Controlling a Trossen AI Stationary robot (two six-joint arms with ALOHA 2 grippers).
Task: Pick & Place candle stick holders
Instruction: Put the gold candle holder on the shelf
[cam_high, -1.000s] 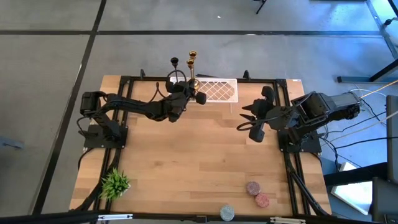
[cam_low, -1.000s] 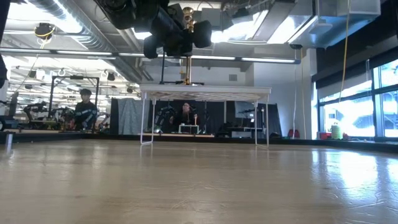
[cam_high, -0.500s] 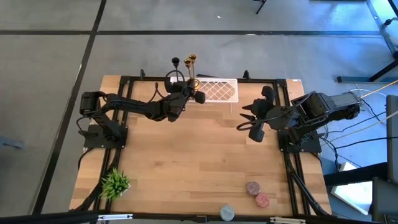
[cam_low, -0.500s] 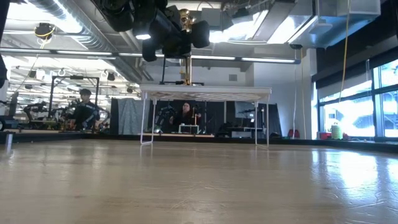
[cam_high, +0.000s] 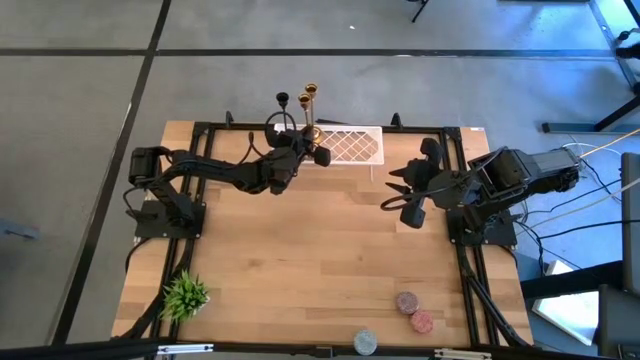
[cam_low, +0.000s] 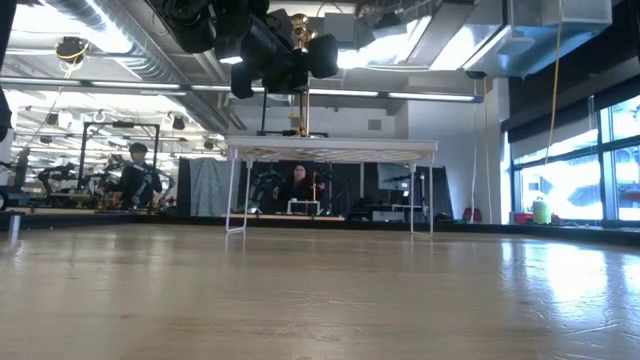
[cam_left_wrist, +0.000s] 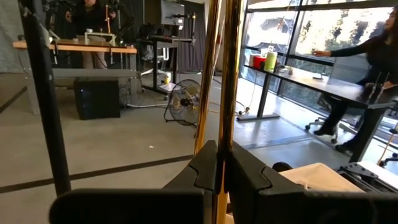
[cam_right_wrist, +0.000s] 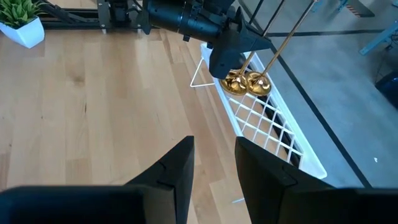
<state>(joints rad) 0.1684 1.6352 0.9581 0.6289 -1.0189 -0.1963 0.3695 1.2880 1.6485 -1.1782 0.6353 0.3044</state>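
Observation:
A white wire rack (cam_high: 350, 146) stands at the table's far edge. On it are two gold candle stick holders, their round bases (cam_right_wrist: 234, 84) (cam_right_wrist: 259, 83) side by side and their stems slanting up. A black holder's top (cam_high: 282, 98) shows just left of them, and its stem (cam_left_wrist: 43, 93) rises beside my left gripper. My left gripper (cam_high: 306, 140) reaches level over the rack, shut on one gold stem. Out by the right edge, raised, my right gripper (cam_right_wrist: 214, 168) is open with nothing between its fingers. My left gripper pinches one gold holder's stem (cam_left_wrist: 227, 134) between its two fingers, well above the base. The fingers come level from the table's left and lie across the stem. The holder stays upright with its base (cam_low: 300, 132) at the rack's top; whether it rests there I cannot tell.
A small green plant (cam_high: 185, 293) sits at the near left corner. Three round discs (cam_high: 406, 301) (cam_high: 421, 321) (cam_high: 364, 343) lie near the front right. Black frame rails (cam_high: 200, 128) border the table. People sit in the room beyond (cam_low: 298, 185).

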